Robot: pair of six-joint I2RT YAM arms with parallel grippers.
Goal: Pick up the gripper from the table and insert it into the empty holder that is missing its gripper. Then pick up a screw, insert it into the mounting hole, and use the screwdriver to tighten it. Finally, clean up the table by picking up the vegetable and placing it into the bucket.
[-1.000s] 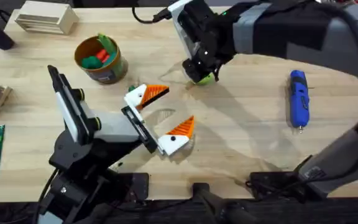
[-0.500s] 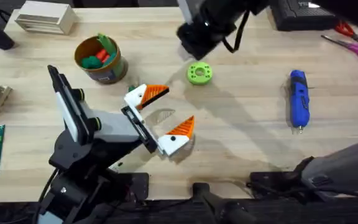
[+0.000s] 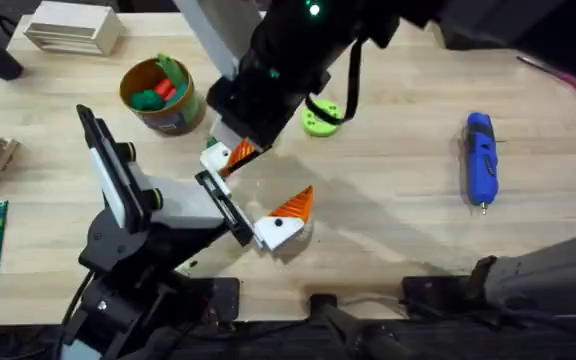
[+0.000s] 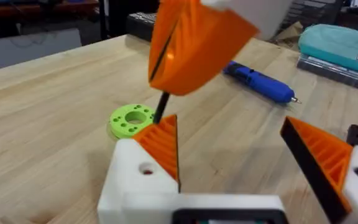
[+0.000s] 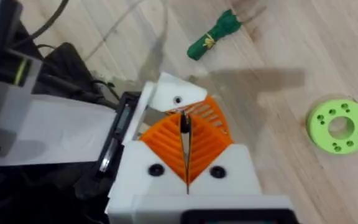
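Screw [image 4: 161, 107] first: pinching one thin dark one, tip down, in the clamped right gripper [image 5: 185, 134], hanging it just over the mounting hole [image 5: 178, 99] of the holder [image 5: 164, 89], presumably lining up for insertion. Holding the left gripper [image 3: 268, 182] spread, two orange fingers fitted. Leaving one screwdriver [image 3: 480, 158], one vegetable [image 5: 213, 34], one bucket [image 3: 161, 95] and one green ring [image 3: 320, 117] lying apart on the table.

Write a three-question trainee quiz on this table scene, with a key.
1. True or false: the screwdriver lies on the table, touched by no fingers.
2. The green ring lies: A in the bucket; B on the table; C on the screwdriver.
3. What does the right gripper pinch?
Key: 1 true; 2 B; 3 a thin black pin.
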